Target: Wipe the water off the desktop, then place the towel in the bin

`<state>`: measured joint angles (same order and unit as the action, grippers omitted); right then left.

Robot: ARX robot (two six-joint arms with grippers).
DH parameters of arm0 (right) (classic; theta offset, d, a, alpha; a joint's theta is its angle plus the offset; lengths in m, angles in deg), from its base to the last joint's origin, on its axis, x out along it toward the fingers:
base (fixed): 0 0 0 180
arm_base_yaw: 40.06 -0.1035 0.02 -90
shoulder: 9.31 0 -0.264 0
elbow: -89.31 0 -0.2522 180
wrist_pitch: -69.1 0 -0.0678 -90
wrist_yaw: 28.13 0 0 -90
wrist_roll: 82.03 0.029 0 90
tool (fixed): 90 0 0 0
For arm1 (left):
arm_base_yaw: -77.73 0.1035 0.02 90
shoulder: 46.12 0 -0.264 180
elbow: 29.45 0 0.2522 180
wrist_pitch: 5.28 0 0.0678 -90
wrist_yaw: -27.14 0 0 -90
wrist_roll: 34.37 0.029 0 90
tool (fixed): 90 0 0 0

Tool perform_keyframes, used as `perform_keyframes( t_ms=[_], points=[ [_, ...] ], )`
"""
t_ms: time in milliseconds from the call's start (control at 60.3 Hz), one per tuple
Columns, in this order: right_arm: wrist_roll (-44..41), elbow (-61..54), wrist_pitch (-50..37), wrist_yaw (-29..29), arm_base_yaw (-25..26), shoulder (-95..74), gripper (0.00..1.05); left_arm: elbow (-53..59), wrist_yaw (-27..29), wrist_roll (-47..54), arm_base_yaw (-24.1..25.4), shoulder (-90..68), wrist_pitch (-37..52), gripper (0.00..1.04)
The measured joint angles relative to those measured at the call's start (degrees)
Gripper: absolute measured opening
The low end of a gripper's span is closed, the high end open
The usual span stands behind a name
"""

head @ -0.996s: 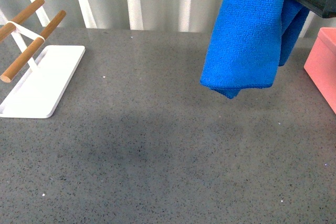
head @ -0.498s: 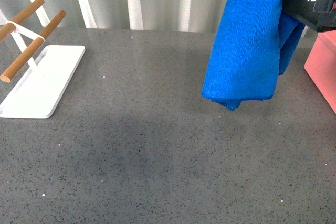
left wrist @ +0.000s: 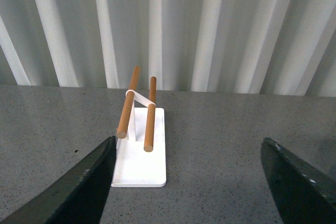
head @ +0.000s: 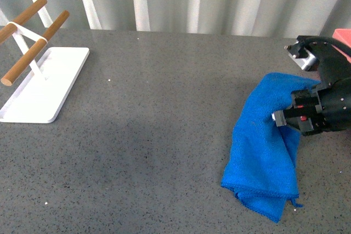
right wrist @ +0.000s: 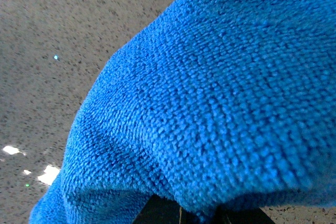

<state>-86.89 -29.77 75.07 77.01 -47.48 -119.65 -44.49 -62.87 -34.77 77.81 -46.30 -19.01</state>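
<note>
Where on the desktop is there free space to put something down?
The desktop is bare in the middle stretch between the white rack and the towel, and in front of the rack. The right side is crowded: the right gripper grips the towel, with the bin behind.

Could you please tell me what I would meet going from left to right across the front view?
rack → towel → bin
</note>
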Motion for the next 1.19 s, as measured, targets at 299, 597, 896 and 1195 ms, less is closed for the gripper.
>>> perform_keyframes(
  t_ms=[299,597,896,1195],
  points=[
    [-1.16,1.03,-2.54,-0.55,0.61,-7.41,0.03,0.00,0.00,0.11,0.02,0.00,0.00,0.98],
    [-1.46,0.50,-4.92,0.11,1.07,-7.80,0.03,0.00,0.00,0.11,0.02,0.00,0.00,0.98],
    [-2.91,2.38,-4.50,-0.79,3.61,-9.73,0.03,0.00,0.00,0.11,0.02,0.00,0.00,0.98],
    [-3.54,10.69,-0.90,-5.99,4.13,-13.44,0.03,0.00,0.00,0.13,0.02,0.00,0.00,0.98]
  ],
)
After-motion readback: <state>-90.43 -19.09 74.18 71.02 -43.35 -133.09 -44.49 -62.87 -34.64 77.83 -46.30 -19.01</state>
